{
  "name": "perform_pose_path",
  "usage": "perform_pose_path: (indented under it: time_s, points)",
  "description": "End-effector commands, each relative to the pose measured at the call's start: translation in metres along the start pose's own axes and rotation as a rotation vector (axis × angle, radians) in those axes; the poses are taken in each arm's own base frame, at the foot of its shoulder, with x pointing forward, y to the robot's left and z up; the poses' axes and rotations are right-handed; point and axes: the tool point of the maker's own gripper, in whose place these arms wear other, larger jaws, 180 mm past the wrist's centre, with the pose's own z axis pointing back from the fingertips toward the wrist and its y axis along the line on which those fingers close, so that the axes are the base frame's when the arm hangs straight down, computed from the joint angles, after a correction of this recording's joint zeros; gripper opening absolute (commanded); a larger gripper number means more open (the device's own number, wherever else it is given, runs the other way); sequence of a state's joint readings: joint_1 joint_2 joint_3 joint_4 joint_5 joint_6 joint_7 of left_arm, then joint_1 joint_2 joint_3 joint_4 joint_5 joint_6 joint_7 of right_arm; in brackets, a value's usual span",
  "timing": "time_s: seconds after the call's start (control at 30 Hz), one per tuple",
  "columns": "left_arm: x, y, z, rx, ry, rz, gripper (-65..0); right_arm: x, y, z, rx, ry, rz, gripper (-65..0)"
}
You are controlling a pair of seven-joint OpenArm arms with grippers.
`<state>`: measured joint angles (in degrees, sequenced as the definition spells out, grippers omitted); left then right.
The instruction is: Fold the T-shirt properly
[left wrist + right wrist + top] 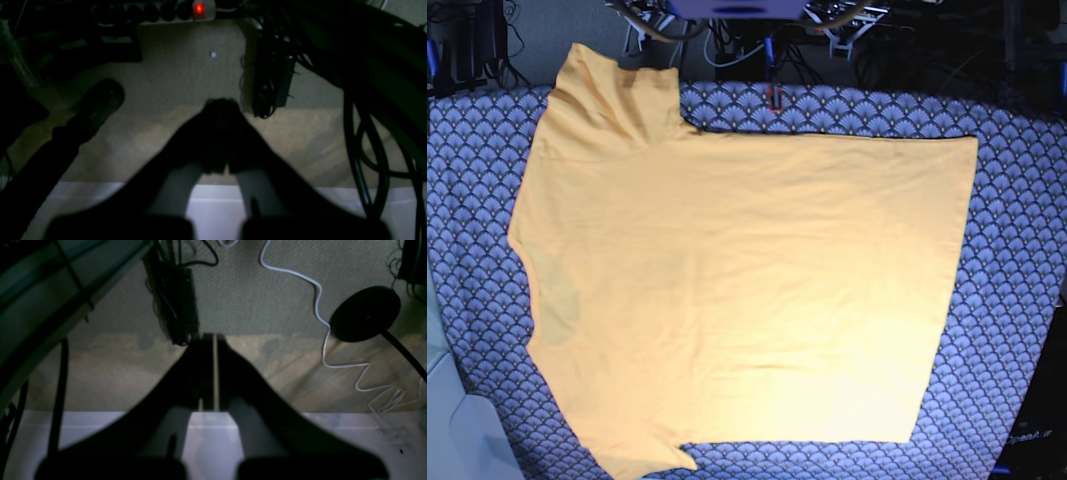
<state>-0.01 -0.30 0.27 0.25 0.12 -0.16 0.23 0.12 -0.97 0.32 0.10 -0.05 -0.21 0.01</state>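
Base view shows the tips of both arms at its top edge, and the plain yellow-orange cotton T-shirt [737,290] spread flat on the blue fan-patterned tablecloth [1012,260], lower sleeve cut off. In the dim wrist views, the left gripper [222,110] and right gripper [210,340] have jaws pressed together, empty, with grey carpet [186,70] beyond them.

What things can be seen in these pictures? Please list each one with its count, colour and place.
T-shirt: one, yellow-orange, spread flat over most of the table, sleeves toward the base view's left, hem toward its right.
table cover: one, blue-and-white fan pattern, under the T-shirt, showing around it.
power strip: one, pale with a lit red switch, on the floor at the top of the left wrist view.
white cable: one, white, winding across the floor in the right wrist view.
round base: one, black, on the floor, right side of the right wrist view.
left gripper: one, dark, shut, empty, pointing at the floor.
right gripper: one, dark, shut, empty, pointing at the floor.
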Motion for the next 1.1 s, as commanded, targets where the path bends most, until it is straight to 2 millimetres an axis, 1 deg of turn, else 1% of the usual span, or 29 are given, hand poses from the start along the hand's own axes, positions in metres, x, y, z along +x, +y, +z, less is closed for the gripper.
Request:
perform_pose_path:
  time_s: [0.0,0.27,0.57,0.7,0.73,0.83,0.87,0.97,1.03,1.07]
  points:
    - [-0.004,0.002,0.0,0.005,0.011,0.001,-64.9,-0.003,0.004,0.0,0.014,0.006,0.004,-65.0]
    - [-0.001,0.002,0.0,0.006,0.006,0.002,-64.9,-0.002,0.004,0.0,0.014,0.008,0.002,-65.0]
    - [-0.003,0.003,0.0,0.005,0.009,0.001,-64.7,-0.003,0.004,0.0,0.014,0.006,0.005,-65.0]
    - [-0.005,0.002,0.0,0.004,0.011,0.001,-64.9,-0.009,0.003,0.0,0.013,0.014,0.0,-65.0]
    - [-0.012,0.002,0.0,0.002,0.018,0.001,-64.9,-0.016,0.003,0.0,0.014,0.02,0.0,-65.0]
    - [-0.031,0.0,0.001,-0.001,0.04,0.0,-65.0,-0.025,0.002,0.0,0.014,-0.032,-0.001,-65.0]
    - [-0.04,0.0,0.002,-0.002,0.052,0.0,-65.0,-0.031,0.001,0.001,0.013,-0.044,-0.002,-65.0]
    - [-0.055,0.0,0.004,-0.002,0.023,0.0,-65.0,-0.052,0.0,0.003,0.011,-0.066,0.003,-65.0]
    - [-0.068,0.011,0.007,0.015,-0.009,-0.003,-65.0,-0.067,-0.002,0.006,0.009,-0.101,0.007,-65.0]
    - [-0.073,0.014,0.009,0.017,-0.022,-0.004,-65.0,-0.071,-0.004,0.008,0.006,-0.123,0.007,-65.0]
